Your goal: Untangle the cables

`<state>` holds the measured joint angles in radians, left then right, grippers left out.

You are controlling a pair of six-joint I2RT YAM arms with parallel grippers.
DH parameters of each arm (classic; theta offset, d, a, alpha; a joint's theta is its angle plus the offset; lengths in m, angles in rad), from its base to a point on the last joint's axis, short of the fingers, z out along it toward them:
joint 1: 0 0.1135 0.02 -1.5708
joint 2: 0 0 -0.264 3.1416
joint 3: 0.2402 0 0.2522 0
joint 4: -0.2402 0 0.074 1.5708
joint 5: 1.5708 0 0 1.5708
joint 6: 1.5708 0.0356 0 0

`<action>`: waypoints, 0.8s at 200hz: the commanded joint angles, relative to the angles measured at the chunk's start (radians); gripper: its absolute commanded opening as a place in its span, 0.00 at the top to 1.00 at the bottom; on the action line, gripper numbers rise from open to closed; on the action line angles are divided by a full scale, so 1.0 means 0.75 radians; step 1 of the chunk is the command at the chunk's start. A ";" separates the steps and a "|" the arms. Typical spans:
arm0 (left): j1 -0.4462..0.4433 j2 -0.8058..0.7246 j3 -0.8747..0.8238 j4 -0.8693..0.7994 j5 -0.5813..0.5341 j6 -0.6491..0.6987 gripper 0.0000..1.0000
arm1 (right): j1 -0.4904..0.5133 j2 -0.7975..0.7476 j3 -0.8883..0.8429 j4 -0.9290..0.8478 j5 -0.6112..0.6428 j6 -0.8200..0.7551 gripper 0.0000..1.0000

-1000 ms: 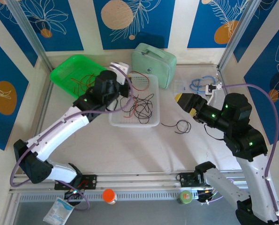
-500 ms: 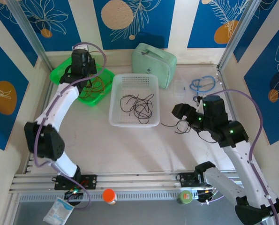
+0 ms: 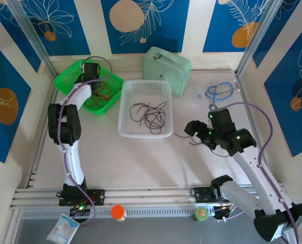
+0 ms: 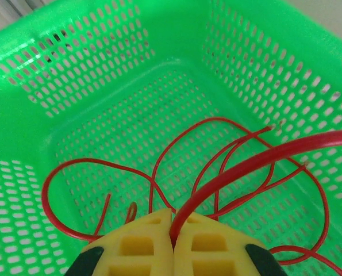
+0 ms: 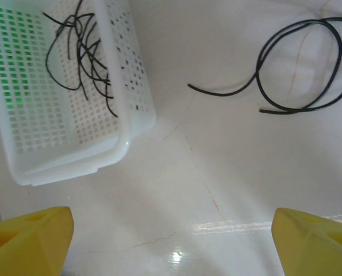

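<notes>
Upper left in the overhead view, the left claw [image 4: 172, 241] grips a red wire [image 4: 245, 164] over the green basket [image 4: 102, 75]. At centre right we see the right claw [image 3: 194, 130] spread wide and empty above the desk [image 5: 216, 172], beside a loose black wire [image 5: 225, 94]. Other black wires [image 5: 84, 52] lie in the white basket [image 5: 125, 144].

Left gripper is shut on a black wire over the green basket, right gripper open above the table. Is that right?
Not quite. The left wrist view shows the left gripper shut on a red wire, not a black one. The rest stands: it is over the green basket, and the right gripper is open above the table.
</notes>
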<state>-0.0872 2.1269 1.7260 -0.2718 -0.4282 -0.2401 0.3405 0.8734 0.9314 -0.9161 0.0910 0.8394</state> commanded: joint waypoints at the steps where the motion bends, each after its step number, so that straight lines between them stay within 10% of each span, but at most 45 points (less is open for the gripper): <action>1: 0.010 0.025 0.043 -0.026 -0.015 -0.052 1.00 | 0.000 0.031 -0.027 -0.030 0.061 -0.019 0.11; 56: 0.010 -0.098 0.026 0.005 0.152 -0.021 0.31 | -0.057 0.226 -0.109 0.049 0.142 -0.045 0.11; 160: -0.135 -0.629 -0.022 -0.376 0.410 -0.058 0.19 | -0.232 0.533 -0.109 0.174 0.096 -0.056 0.37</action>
<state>-0.1268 1.7710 1.7432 -0.4232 -0.2043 -0.2554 0.1917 1.2285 0.8440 -0.8310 0.1909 0.8085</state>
